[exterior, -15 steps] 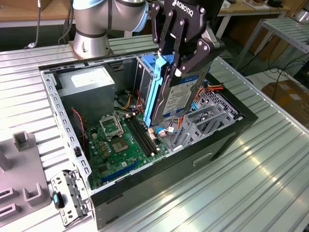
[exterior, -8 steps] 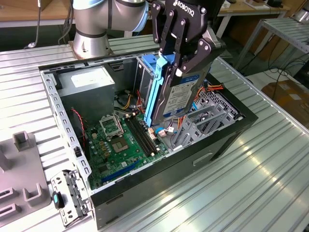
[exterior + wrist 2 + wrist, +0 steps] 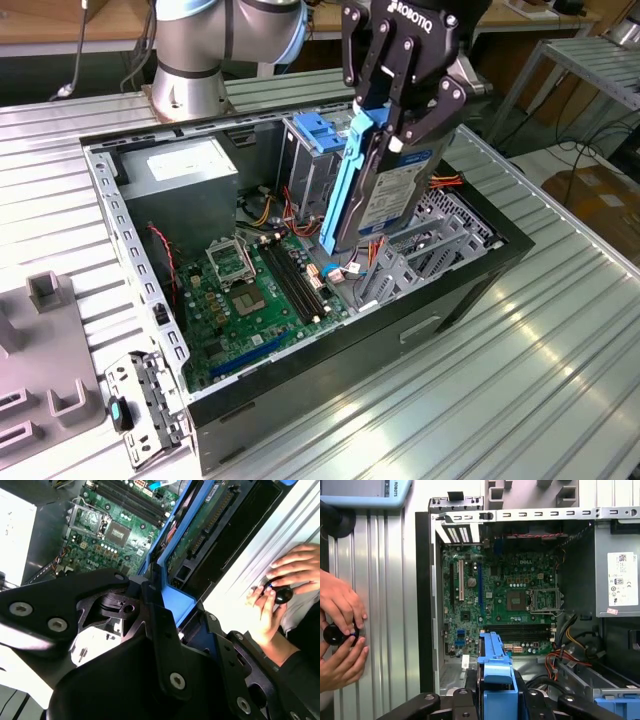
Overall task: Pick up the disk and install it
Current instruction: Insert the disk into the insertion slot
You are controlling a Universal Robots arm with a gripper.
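The disk (image 3: pixel 392 190), silver-grey with a blue-and-white label and blue side rails, hangs on edge over the open computer case (image 3: pixel 128 250). My gripper (image 3: pixel 402 125) is shut on its upper part, one black finger on each face. The disk's lower end is level with the case's top, just above the grey metal bay (image 3: pixel 420 260) at the exterior view's right. In the second wrist view the disk (image 3: pixel 200 530) shows its green circuit side and blue rail between the fingers (image 3: pixel 167 630). The disk's blue rail (image 3: pixel 495 680) also appears in the first wrist view.
Inside the case lie a green motherboard (image 3: pixel 250 300), a grey power-supply box (image 3: pixel 185 175) and a drive cage with a blue latch (image 3: pixel 312 140). Red and yellow cables (image 3: pixel 560 655) run beside the bay. A person's hands (image 3: pixel 340 625) rest on a black knob beside the case. Grey fixtures (image 3: pixel 50 350) stand nearby.
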